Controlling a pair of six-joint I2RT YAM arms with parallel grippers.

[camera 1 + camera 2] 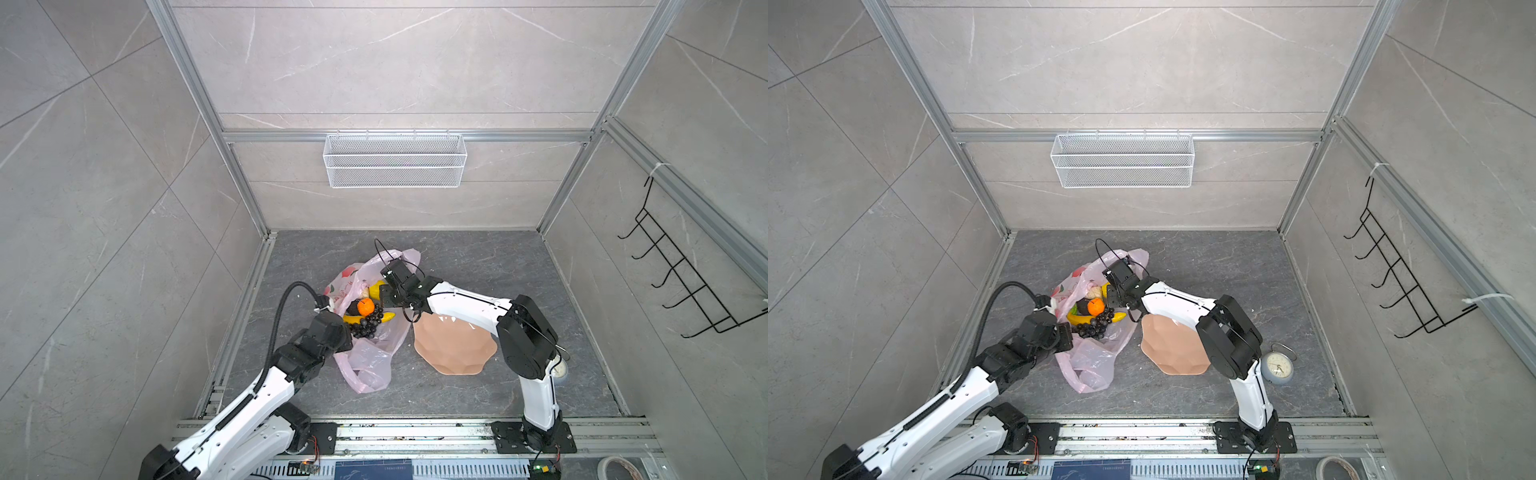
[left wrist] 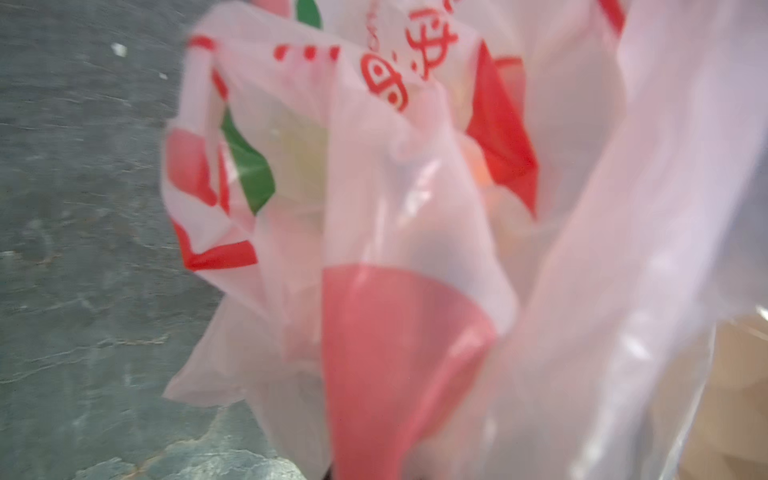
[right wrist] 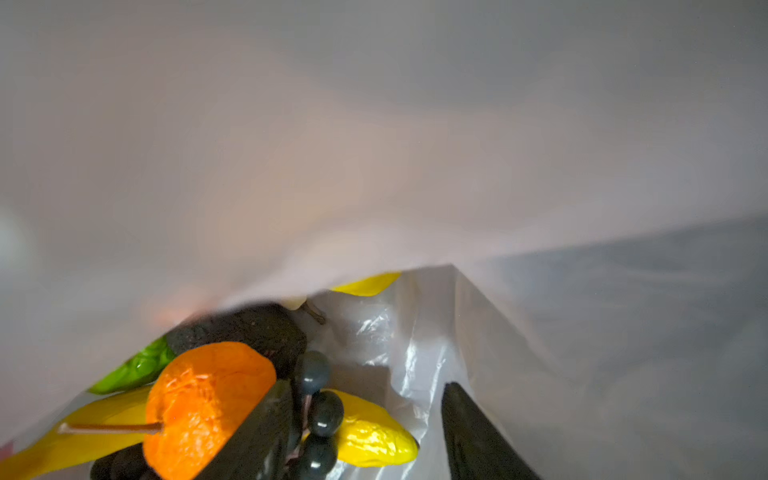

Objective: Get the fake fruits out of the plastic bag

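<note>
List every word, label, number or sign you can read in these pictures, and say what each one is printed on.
Nothing can be read well enough to quote.
Plastic bag: red lettering, apparently characters rather than Latin letters, too blurred to read.
Clock: marks on the dial, too small to read.
Blue panel at the front edge: a short line of pale print, too small to read.

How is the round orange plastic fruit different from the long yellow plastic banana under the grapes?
The round orange plastic fruit is a ball; the long yellow plastic banana is curved. The orange sits on top; the banana lies lower, partly covered. Both are inside the pale pink plastic bag.
</note>
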